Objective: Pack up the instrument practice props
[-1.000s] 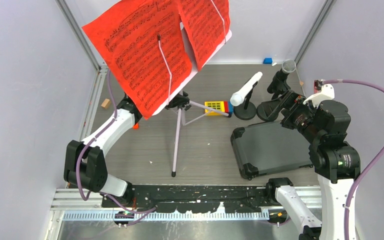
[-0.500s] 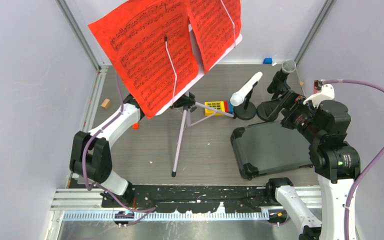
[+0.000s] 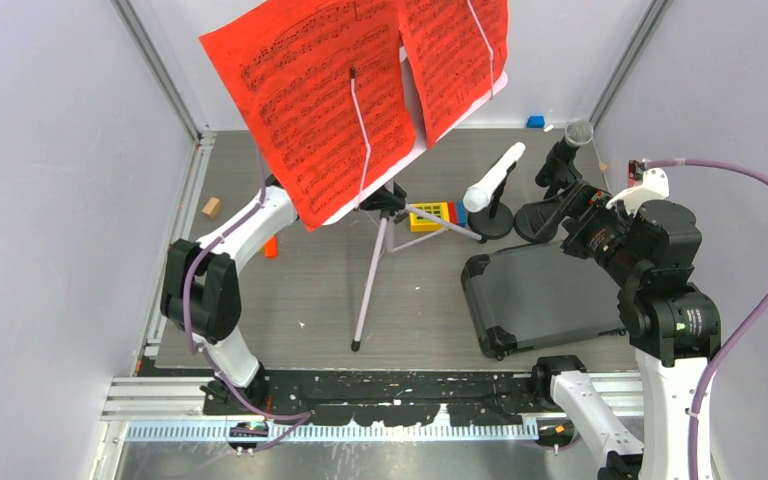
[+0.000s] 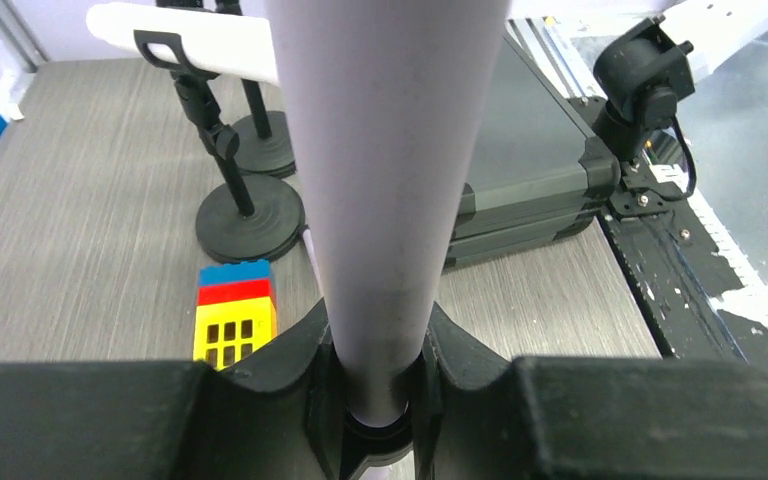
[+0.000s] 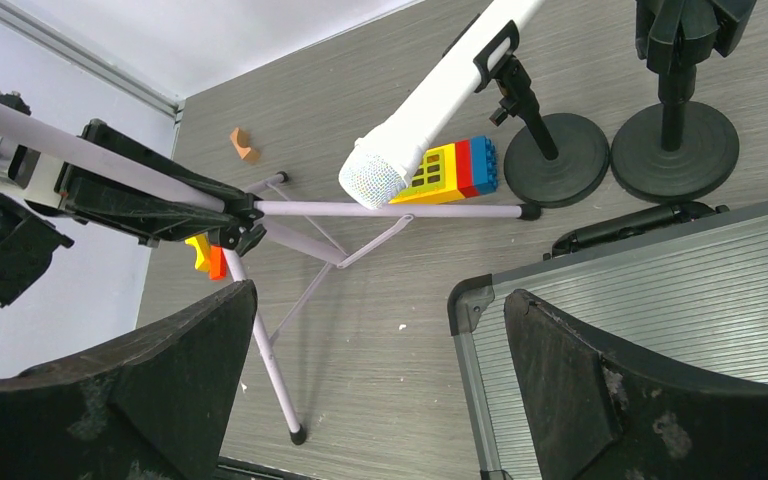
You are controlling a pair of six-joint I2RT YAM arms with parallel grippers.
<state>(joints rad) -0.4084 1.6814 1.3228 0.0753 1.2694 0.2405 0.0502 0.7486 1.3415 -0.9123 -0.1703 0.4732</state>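
Two red sheet-music pages (image 3: pixel 330 110) lie on the pale lilac music desk (image 3: pixel 484 98), high in the top view. Its pole (image 4: pixel 385 200) passes between the fingers of my left gripper (image 4: pixel 380 390), which is shut on it just above the tripod legs (image 3: pixel 372 280). The white microphone (image 3: pixel 492 178) and the black grey-headed microphone (image 3: pixel 570 140) sit tilted in two black round-based holders (image 5: pixel 557 160) (image 5: pixel 675 150). My right gripper (image 5: pixel 380 300) hangs open and empty above the case's back edge, near the holders.
A dark hard case (image 3: pixel 545 295) lies shut at the front right. A yellow, red and blue toy block (image 3: pixel 432 215) lies by the tripod. A wooden block (image 3: pixel 211 207), an orange piece (image 3: pixel 271 247) and a small blue block (image 3: pixel 535 122) lie on the floor. Walls close in on both sides.
My left arm has swung right, carrying the stand and its red pages to the right. The right arm, the microphones and the case have not moved.
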